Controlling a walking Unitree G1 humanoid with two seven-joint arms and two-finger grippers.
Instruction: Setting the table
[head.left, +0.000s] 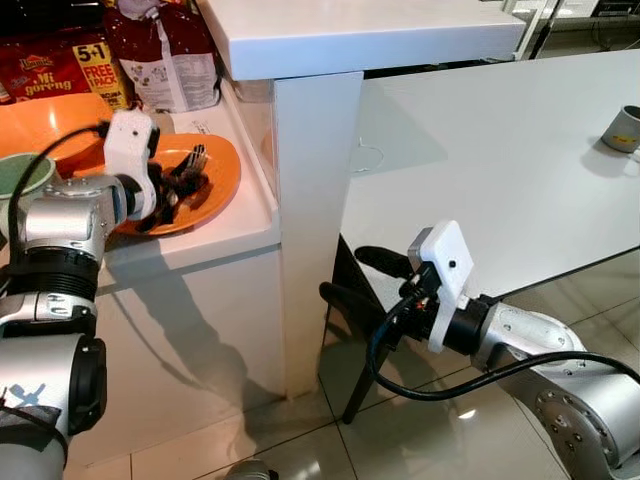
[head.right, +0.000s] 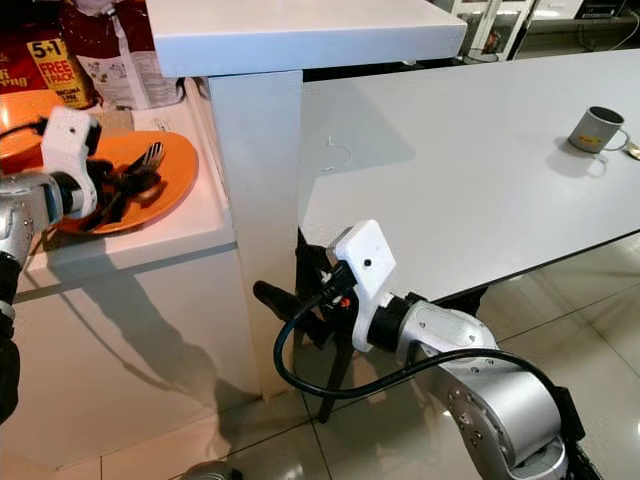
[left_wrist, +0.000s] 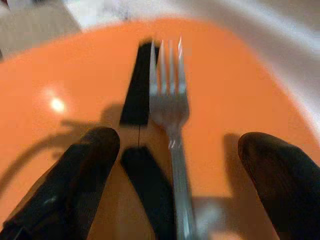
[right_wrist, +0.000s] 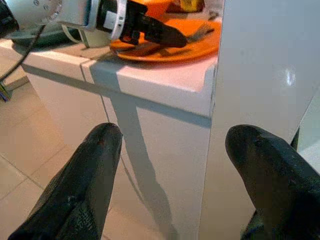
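Two black fingertips (left_wrist: 75, 180) of the left gripper (left_wrist: 172, 187) sit nearest the lens, spread apart, straddling the handle of a silver metal fork (left_wrist: 172, 130) without touching it. Fork lies flat on a glossy round orange plate (head.left: 215, 195), tines pointing away from the wrist. Beside the tines and alongside the handle lie two flat black pieces, probably other cutlery handles; cannot identify them.

Plate rests on the white counter shelf (head.left: 235, 235), close to its front edge and near the corner where the white pillar (head.left: 310, 220) rises. Left of the plate: a pale green bowl. Behind the plate, toward the shelf's back edge: red noodle packets (head.left: 60, 65) and a dark red bag (head.left: 165, 45).

Right gripper (head.left: 355, 275) is held above table height at the near left corner of the long white dining table (head.left: 500, 160), fingers apart, holding nothing. Grey mug (head.left: 625, 128) stands near the table's far right edge.

Judgement: the fork is light, rigid and thin, and slick against the glazed plate, so it may skate or pivot when pinched. Best hold is across the narrow handle at mid-length, fingers lowered until nearly touching the plate. A grip too near the tines would leave it tail-heavy and prone to tilt.
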